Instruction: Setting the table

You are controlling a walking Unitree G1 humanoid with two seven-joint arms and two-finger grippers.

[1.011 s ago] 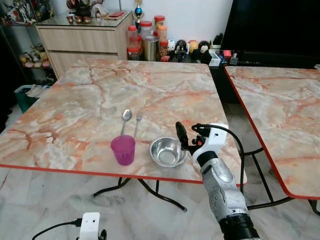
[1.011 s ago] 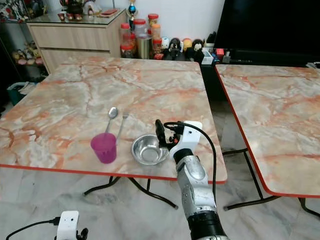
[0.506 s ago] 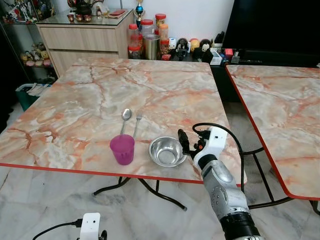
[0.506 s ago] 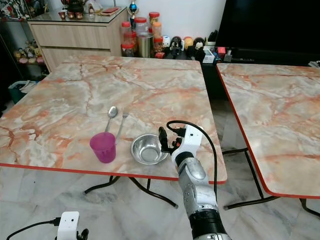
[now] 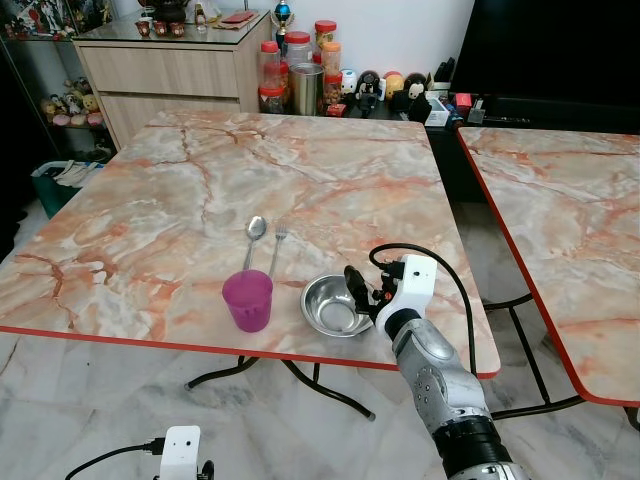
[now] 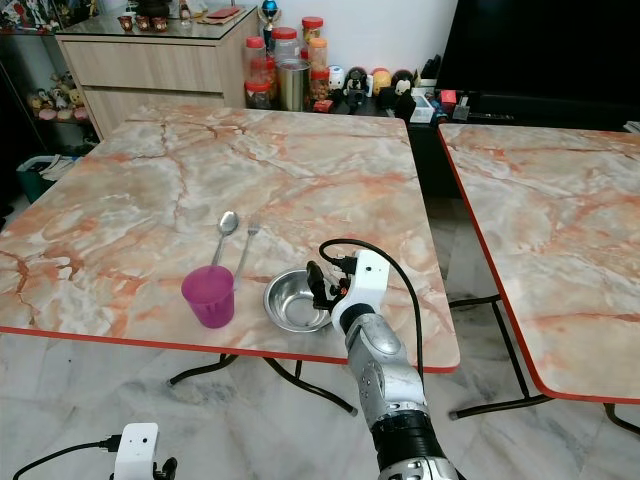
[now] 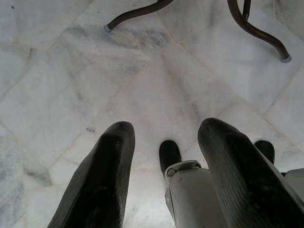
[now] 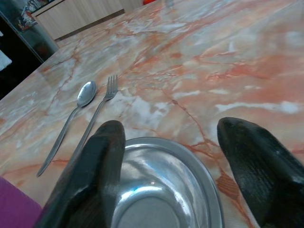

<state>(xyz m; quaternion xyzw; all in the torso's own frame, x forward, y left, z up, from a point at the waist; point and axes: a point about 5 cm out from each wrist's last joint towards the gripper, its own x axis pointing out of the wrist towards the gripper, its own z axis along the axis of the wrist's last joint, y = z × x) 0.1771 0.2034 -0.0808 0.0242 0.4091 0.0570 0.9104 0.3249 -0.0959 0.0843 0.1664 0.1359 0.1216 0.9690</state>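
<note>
A steel bowl sits near the front edge of the marble table. A purple cup stands just left of it. Behind the cup lie a spoon and a fork, side by side. My right gripper is open at the bowl's right rim. In the right wrist view its fingers are spread wide over the bowl, with nothing held. My left gripper hangs open above the floor.
A second marble table stands to the right across a narrow gap. Jars and small figures crowd a low stand behind the table, beside a wooden cabinet. Curved table legs rest on the tiled floor.
My right gripper has moved down at the bowl's right rim, still open. Bowl, cup, spoon and fork have stayed put. The camera has shifted slightly.
</note>
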